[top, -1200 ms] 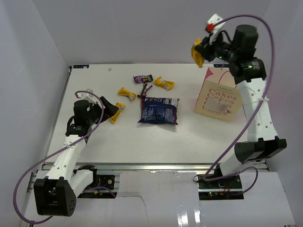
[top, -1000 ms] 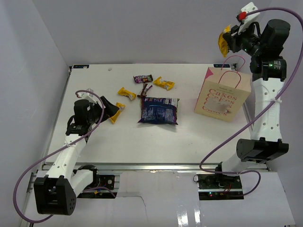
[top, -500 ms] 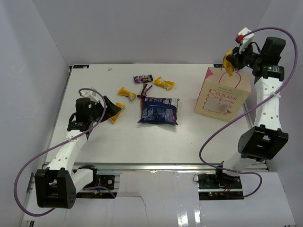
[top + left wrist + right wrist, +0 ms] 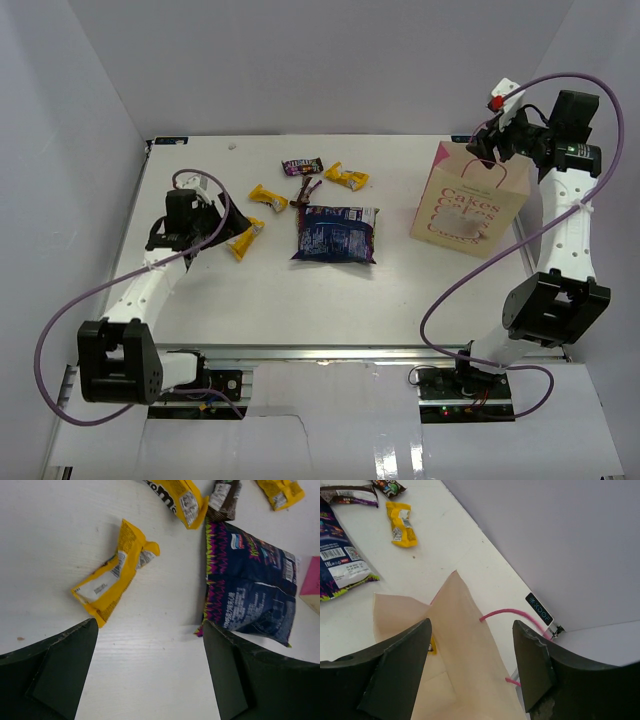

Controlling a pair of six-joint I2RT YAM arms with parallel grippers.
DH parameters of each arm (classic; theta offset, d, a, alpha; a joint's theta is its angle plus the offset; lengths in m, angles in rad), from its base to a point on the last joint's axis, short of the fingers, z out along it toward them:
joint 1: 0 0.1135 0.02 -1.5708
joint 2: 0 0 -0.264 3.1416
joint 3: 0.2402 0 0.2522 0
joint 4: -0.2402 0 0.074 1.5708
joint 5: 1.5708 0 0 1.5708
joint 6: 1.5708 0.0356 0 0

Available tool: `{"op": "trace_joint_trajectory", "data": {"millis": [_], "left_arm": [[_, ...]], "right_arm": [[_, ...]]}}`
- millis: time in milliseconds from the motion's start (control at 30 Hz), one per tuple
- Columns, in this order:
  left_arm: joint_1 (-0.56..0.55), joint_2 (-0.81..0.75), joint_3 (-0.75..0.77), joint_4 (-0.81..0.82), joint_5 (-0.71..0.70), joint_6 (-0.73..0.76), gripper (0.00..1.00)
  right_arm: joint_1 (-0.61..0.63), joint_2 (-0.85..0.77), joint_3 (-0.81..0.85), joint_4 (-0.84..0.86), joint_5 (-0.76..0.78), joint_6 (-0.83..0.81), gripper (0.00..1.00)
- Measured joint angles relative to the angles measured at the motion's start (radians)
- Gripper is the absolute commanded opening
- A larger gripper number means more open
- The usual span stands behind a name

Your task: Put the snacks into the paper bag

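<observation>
Hanging right over the open top of the paper bag (image 4: 470, 205), the right gripper (image 4: 471, 630) has its two fingers apart and holds nothing. A yellow packet (image 4: 433, 646) shows down inside the bag, just by its left finger. A pink handle (image 4: 512, 615) loops close to its right finger, so it may catch there and tip the bag over. The left gripper (image 4: 150, 626) is wide apart too, low over the table (image 4: 50, 530), with a loose yellow packet (image 4: 114, 572) just ahead and a bit left. It may only push that one away.
</observation>
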Motion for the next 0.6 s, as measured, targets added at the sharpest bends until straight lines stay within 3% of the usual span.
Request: {"op": "trace_joint_trajectory", "data": {"millis": [333, 433, 533, 600], "left_arm": [[-0.143, 0.465, 0.335, -0.100, -0.243, 0.251, 0.77], [-0.167, 0.561, 0.374, -0.128, -0.294, 0.317, 0.71], [-0.170, 0.611, 0.381, -0.162, -0.333, 0.363, 0.61], [-0.171, 0.629, 0.385, -0.175, -0.349, 0.382, 0.45]], "right_arm": [[0.000, -0.052, 0.034, -0.007, -0.004, 0.110, 0.73], [0.000, -0.077, 0.033, -0.016, -0.010, 0.119, 0.73], [-0.001, -0.098, 0.033, -0.019, -0.023, 0.126, 0.73], [-0.001, -0.108, 0.033, -0.020, -0.035, 0.131, 0.74]]}}
